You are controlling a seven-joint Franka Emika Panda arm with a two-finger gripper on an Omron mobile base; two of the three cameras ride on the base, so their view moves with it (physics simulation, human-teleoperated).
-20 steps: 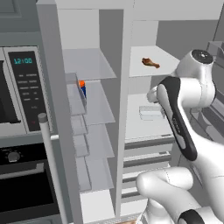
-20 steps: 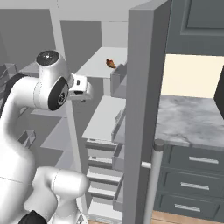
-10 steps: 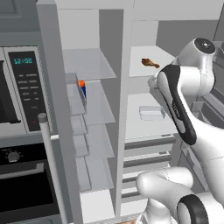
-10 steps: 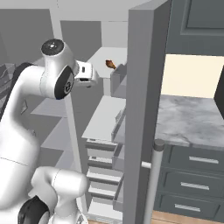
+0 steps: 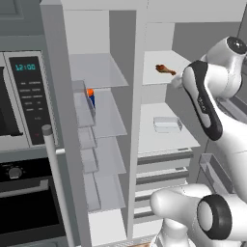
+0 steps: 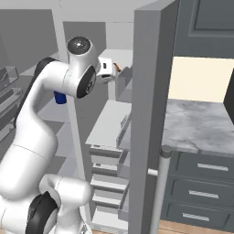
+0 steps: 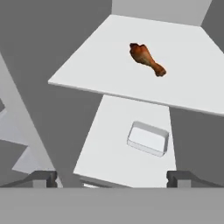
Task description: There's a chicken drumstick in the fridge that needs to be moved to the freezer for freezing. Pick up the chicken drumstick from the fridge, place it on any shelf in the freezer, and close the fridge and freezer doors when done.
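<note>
Blocking much of the wider white-walled fridge compartment (image 5: 166, 120) in the left base view, the white arm's dark-jointed upper links cover the compartment's right side; the two-finger gripper (image 6: 109, 73) itself shows as a small white block in the right base view, in full view left of the open grey door edge. Fingertip detail is poor: in the hand view the two dark fingertips (image 7: 43, 178) sit far apart at the bottom corners, so the jaws read as wide, nothing between them.

Small orange-brown chicken drumstick (image 7: 146, 59) lies flat on the fridge's top white shelf (image 7: 87, 65), bone end toward the right of the hand view, well ahead of the fingertips. A clear rectangular container (image 7: 148, 138) sits on the white shelf below.

Narrow freezer compartment (image 5: 103, 120) stands open, translucent glass top shelf (image 5: 96, 70) bare. A blue can with orange top (image 5: 90, 97) sits on a shelf inside, behind the door rack, partly cut off.

Arm: elbow raised, wrist reaching forward at top-shelf height.
</note>
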